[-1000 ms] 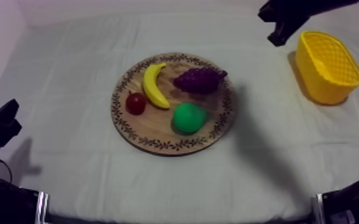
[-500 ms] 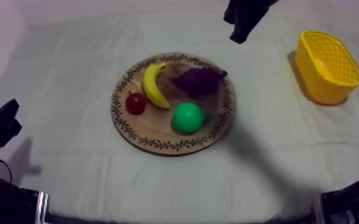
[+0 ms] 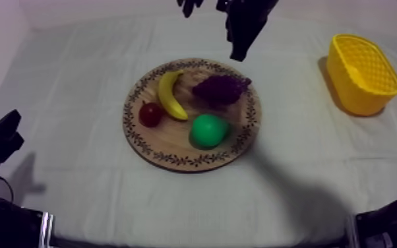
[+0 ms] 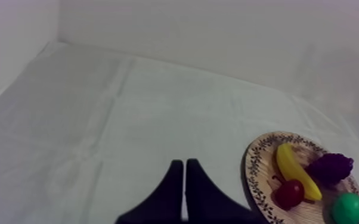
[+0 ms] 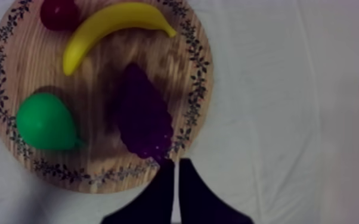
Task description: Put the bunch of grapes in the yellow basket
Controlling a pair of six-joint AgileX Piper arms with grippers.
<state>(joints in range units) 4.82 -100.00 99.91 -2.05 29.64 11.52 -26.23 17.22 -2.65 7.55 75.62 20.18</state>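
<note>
Nearest, my left hand [image 4: 184,164] hangs raised at its own side of the surface [image 3: 76,79], with its fingers pressed together on nothing. Further in lies the round wooden board [image 3: 175,158]. The green pear [image 3: 208,130] and the small red fruit [image 3: 150,114] sit on its near half, and the banana [image 3: 169,95] is behind them. The bunch of grapes [image 3: 219,88] lies on the far half of the board and, as far as I can see, touches no other fruit.

I judge it light and rather stiff, being a toy, but knobbly, so fingers may slide on the bumps. The best hold seems to be across its thick middle, from above.

Beyond it my right hand [image 5: 172,159] hangs over the far rim, closed and empty, so it must open first. The yellow basket [image 3: 363,72] stands well apart at the far right.

One second ago this arm was up near the basket, and now it has come over the board's far edge. The fruit and the left hand have not moved.
</note>
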